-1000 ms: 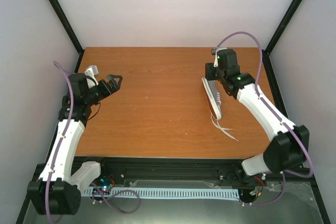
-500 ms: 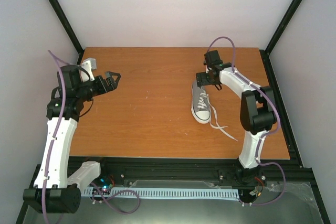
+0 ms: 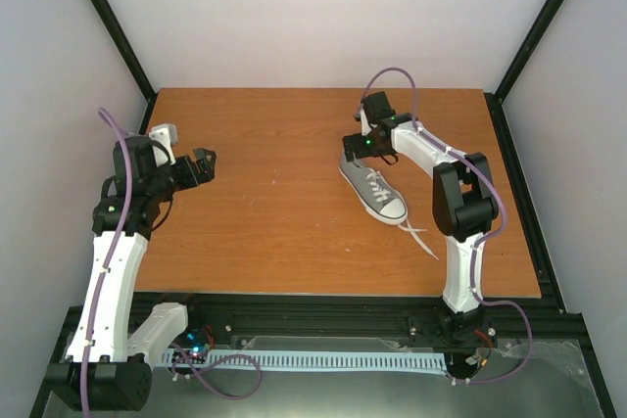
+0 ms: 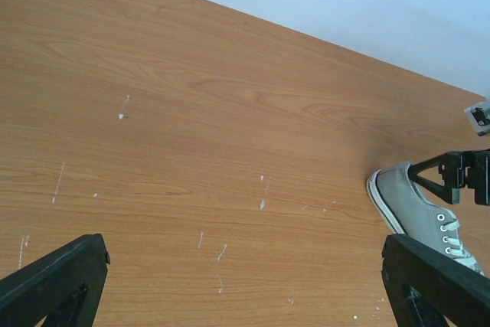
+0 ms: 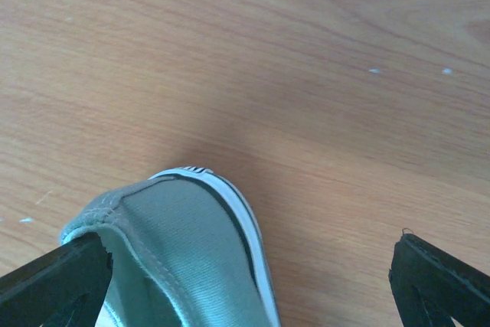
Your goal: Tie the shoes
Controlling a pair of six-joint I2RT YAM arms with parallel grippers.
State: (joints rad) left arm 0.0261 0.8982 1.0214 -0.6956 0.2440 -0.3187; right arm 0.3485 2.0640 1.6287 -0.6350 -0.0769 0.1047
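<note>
While the right gripper (image 3: 364,150) hangs at the heel w/ fingers spread wide, the grey shoe (image 3: 375,188) sits sole-down on the counter (image 3: 265,232), right half, heel twd far edge, toe twd near right corner. White laces (image 3: 416,238) trail on the wood past the toe. Left gripper (image 3: 202,165) also spread, near left edge, well apart from shoe.

White arms (image 3: 113,271), black joints (image 3: 460,198), seemingly purple cables (image 3: 394,70).
</note>
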